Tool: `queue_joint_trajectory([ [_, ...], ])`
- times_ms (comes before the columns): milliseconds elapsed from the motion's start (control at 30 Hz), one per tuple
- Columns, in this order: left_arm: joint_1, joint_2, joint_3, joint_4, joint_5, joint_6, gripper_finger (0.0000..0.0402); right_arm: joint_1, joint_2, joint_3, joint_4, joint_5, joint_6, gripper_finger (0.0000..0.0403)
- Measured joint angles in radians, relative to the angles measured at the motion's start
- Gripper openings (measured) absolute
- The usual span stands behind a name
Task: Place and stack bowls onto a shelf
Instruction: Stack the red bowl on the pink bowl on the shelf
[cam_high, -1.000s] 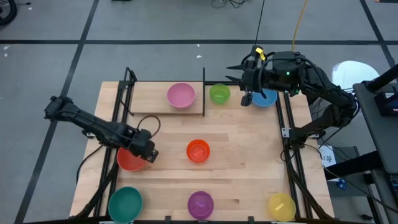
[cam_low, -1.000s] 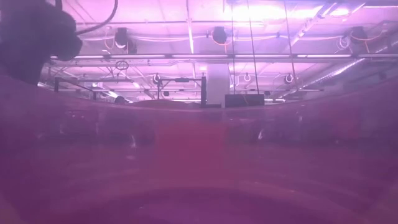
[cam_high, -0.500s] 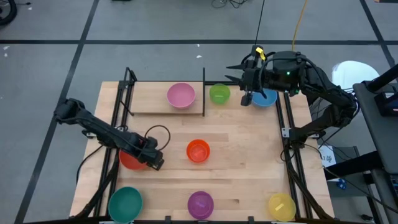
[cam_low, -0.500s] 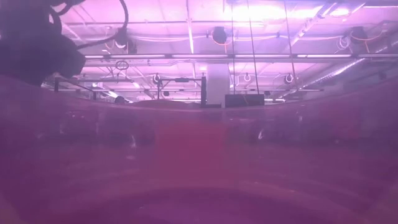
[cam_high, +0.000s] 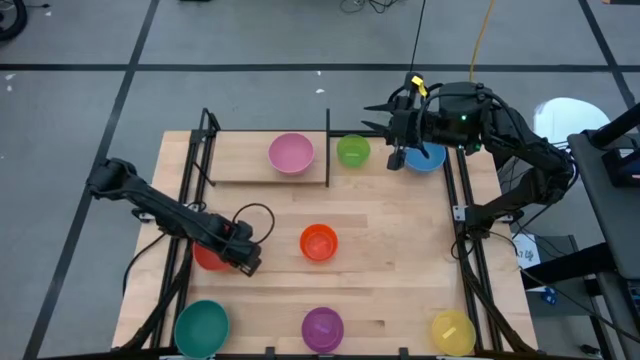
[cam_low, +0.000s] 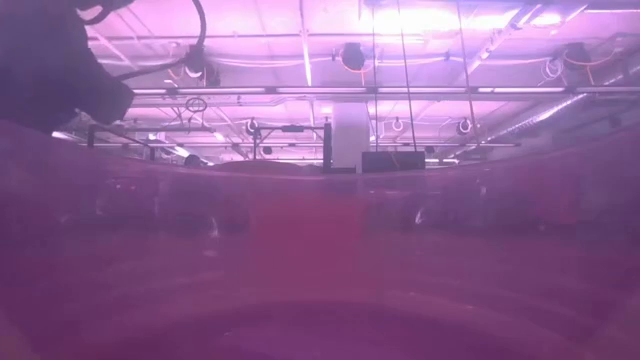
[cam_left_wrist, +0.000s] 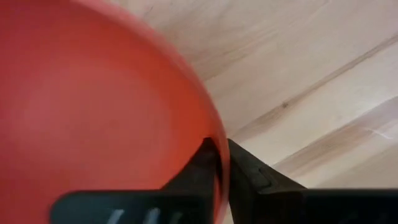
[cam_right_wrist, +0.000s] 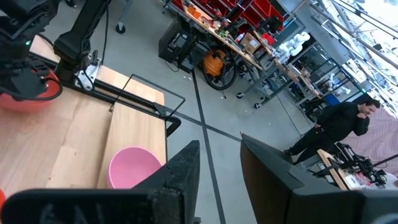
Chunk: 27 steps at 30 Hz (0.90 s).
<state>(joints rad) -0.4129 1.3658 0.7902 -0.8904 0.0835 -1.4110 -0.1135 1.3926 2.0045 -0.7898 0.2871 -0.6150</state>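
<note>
A red bowl (cam_high: 205, 256) sits on the table at the left, and my left gripper (cam_high: 244, 258) is shut on its right rim. The orange bowl (cam_high: 318, 241) stands mid-table. A pink bowl (cam_high: 290, 152) rests on the shelf (cam_high: 240, 165) at the far left. Beside the shelf are the lime green bowl (cam_high: 352, 150) and the blue bowl (cam_high: 428, 158). My right gripper (cam_high: 372, 117) hovers open above these two, holding nothing; its wrist view looks over the pink bowl (cam_right_wrist: 132, 167). My left gripper pinches the red bowl's rim (cam_left_wrist: 217, 134), one finger (cam_left_wrist: 198, 167) inside the bowl and one (cam_left_wrist: 249, 171) outside. The fingers come from above, pointing almost straight down. The bowl's base looks to be on the table.
Teal (cam_high: 202, 325), purple (cam_high: 322, 328) and yellow (cam_high: 452, 330) bowls line the near edge. Black frame rods (cam_high: 465, 215) run along the table's right side. The low view is filled by a purple haze (cam_low: 320, 260). A person (cam_right_wrist: 339, 127) stands far off in the room.
My left gripper has gone a little toward the table's near and right edges, coming over the red bowl's right rim and covering more of it. The red bowl stays in place. My right arm has kept still.
</note>
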Motion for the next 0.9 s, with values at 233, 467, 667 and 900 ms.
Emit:
queue_joint_trajectory([
  [233, 0.048, -0.043, 0.068, -0.081, 0.005, 0.066, 0.0008, 0.000, 0.000, 0.000, 0.005, 0.001, 0.000, 0.0109],
  [467, 0.167, -0.087, 0.335, -0.321, -0.090, 0.231, 0.0008, 0.000, 0.000, 0.000, 0.015, 0.002, 0.000, 0.0109],
  [667, 0.323, -0.060, 0.587, -0.529, -0.187, 0.423, 0.0008, 0.000, 0.000, 0.000, 0.015, 0.003, 0.001, 0.0109],
  [900, 0.545, 0.008, 0.781, -0.660, -0.241, 0.688, 0.0007, 0.000, -0.003, 0.000, 0.015, 0.004, 0.001, 0.0109],
])
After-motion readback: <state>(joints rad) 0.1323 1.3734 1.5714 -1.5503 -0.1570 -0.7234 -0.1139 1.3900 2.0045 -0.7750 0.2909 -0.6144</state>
